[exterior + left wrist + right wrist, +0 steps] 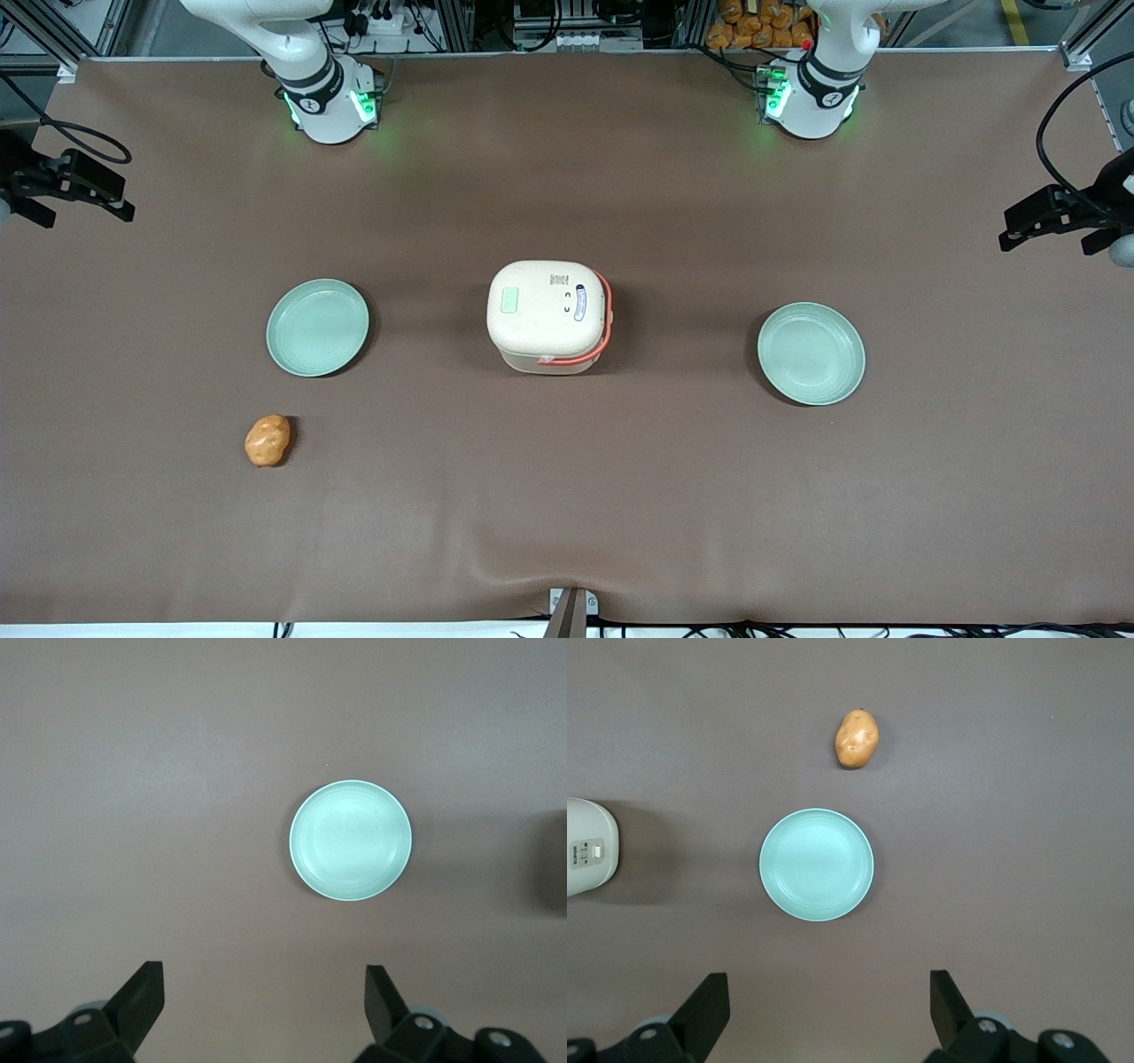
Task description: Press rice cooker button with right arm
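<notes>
The cream rice cooker (549, 315) stands in the middle of the brown table, lid shut, its coral-orange handle (604, 332) lying round one side. A pale green patch (509, 299) shows on the lid. In the right wrist view only the cooker's edge (589, 858) shows, with a small button panel (586, 853). My right gripper (828, 985) is open and empty, high above the table over the plate at the working arm's end, well apart from the cooker. It shows at the left edge of the front view.
A pale green plate (317, 327) (817, 865) lies beside the cooker toward the working arm's end. A potato (267, 440) (857, 738) lies nearer the front camera than this plate. A second plate (811, 353) (351, 840) lies toward the parked arm's end.
</notes>
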`<action>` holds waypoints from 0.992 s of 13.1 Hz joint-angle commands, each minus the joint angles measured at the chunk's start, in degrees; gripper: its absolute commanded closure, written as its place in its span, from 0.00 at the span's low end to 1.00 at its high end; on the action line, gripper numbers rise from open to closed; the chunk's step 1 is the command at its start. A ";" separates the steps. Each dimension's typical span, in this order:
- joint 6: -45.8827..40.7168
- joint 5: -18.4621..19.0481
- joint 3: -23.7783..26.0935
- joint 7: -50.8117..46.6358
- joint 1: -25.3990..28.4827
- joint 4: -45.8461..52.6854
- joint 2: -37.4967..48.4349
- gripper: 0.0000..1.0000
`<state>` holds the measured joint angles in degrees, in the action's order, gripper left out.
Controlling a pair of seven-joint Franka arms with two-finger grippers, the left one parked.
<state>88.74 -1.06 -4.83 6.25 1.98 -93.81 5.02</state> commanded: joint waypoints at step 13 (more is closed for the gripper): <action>-0.14 -0.08 0.09 -0.71 3.28 0.91 -0.80 0.00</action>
<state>88.74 -1.15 -4.61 6.24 2.96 -93.77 4.18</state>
